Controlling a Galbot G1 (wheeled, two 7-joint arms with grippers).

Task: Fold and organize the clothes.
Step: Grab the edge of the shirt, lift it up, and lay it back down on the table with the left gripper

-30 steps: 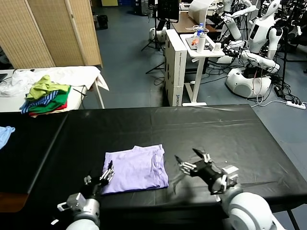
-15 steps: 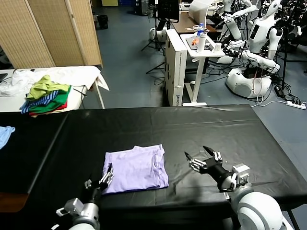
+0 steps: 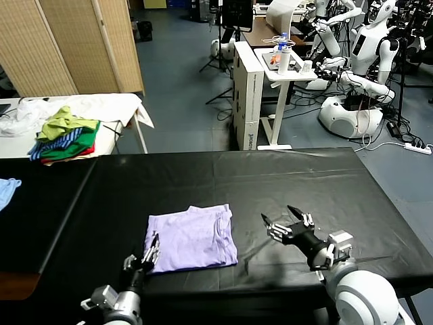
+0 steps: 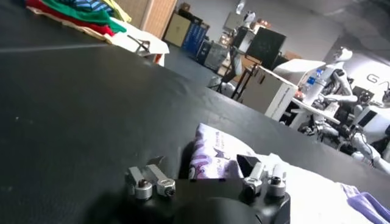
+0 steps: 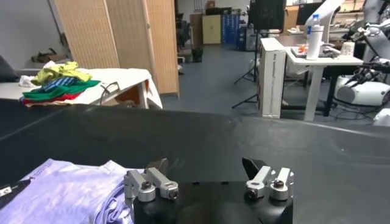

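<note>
Black sheeting covers the long table that fills the near half of the workshop, with folding screens, a white side table and parked robots beyond it. On the near middle of this table lies the T-shirt, already a compact, roughly square lavender packet, its stacked folded edges facing right and its near edge running left to right along the table's front.

The left gripper hovers at the packet's near-left corner, fingers parted, so the shirt lies just far and right of it; in the left wrist view that corner lies flat between the open fingers, showing a purple-and-white print. Whether a fingertip touches the cloth cannot be told. The right gripper sits to the right of the packet, a little apart from it, also spread open and empty, with the shirt off to its left.

The left arm looks the nearer, so any further fold or tidy would probably start from that corner. The fabric looks thin and soft, lying flat with a few shallow creases and layered hems along the right side.

A heap of green, striped and red garments rests on the white side table at far left.
</note>
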